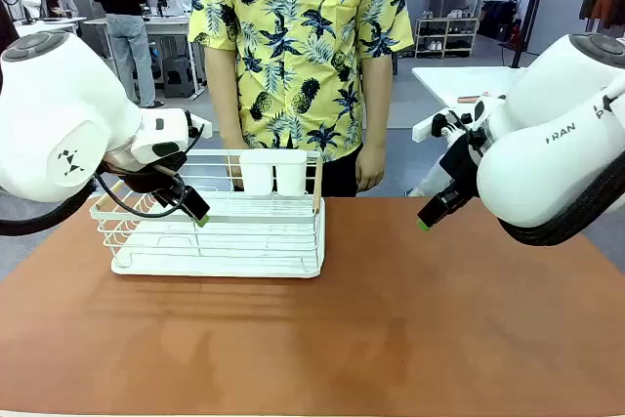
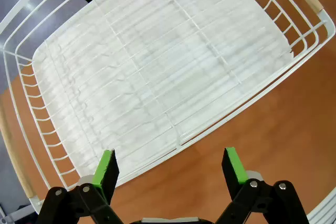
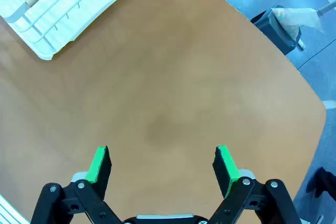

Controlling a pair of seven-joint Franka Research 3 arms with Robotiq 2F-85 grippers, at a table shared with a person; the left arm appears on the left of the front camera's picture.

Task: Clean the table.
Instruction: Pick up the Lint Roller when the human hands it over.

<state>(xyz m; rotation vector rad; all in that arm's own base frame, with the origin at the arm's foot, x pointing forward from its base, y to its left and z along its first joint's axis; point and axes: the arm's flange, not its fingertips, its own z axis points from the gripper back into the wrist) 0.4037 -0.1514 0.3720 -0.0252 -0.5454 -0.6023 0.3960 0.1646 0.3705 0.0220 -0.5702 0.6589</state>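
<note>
the reddish-brown counter (image 1: 410, 319) is cut off at the bottom and sides of the front view; its long axis runs left to right before the person (image 1: 298, 56). the left arm (image 1: 59, 114) hides part of the white wire rack (image 1: 244, 236). left tool (image 2: 169, 163) and right tool (image 3: 163, 161) both gape wide, empty, above the counter.

The left arm (image 1: 59, 114) and the right arm (image 1: 557, 144) are bulky, rounded white shells topped with round grey caps (image 1: 37, 43). The right one bears grey lettering (image 1: 560, 131) on its side and the left a small dark mark (image 1: 68, 163), while a thin black cable (image 1: 137, 207) loops below the left wrist. The left gripper (image 2: 170, 166) and the right gripper (image 3: 163, 163) are black, with jointed finger links pinned by silvery screws (image 3: 80, 184) and bright green pads (image 2: 106, 166) at the tips.
</note>
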